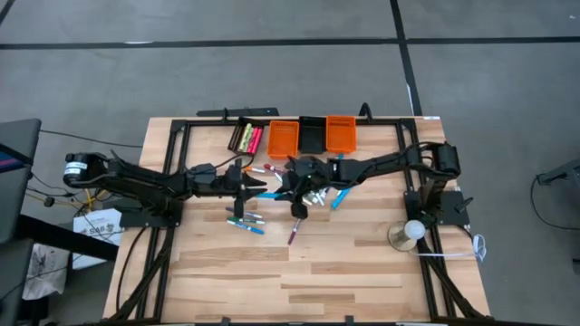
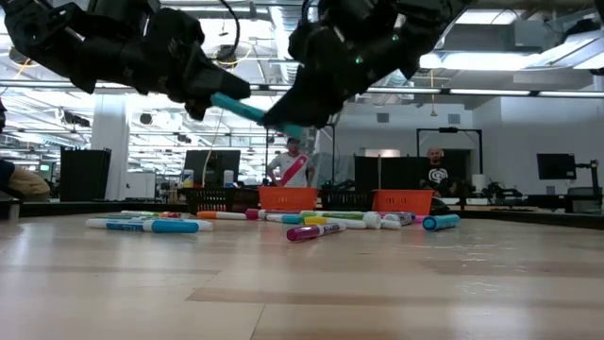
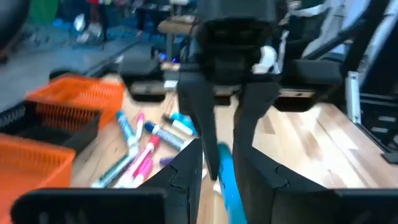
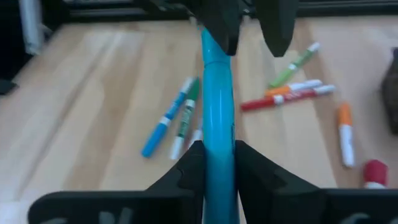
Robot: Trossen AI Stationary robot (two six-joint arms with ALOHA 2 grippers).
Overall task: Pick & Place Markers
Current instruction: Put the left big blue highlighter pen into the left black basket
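Teal marker [image 4: 217, 112] up in the air, clear of the wooden table [image 1: 317, 281], a little to the near side of the black bin [image 1: 312, 136]. Gripped at one end by the right gripper [image 4: 217, 155], fingers [image 4: 189, 165] pressed flat against both sides of the barrel. At the other end the left gripper [image 3: 217, 171], jaws parted, not closed on it, reaching in from the left arm's side of the black bin. Tilted slightly in the low view, the left gripper's end higher.

Loose markers [image 1: 245, 220] flat on the table on the near side of the black bin, spread out in blue, pink, green, orange and red, none touching the bin. Orange bins [image 1: 283, 138] hard against the black bin, one on each side. Beyond the orange one on the left arm's side, a dark tray [image 1: 245, 138] with red and green markers inside.
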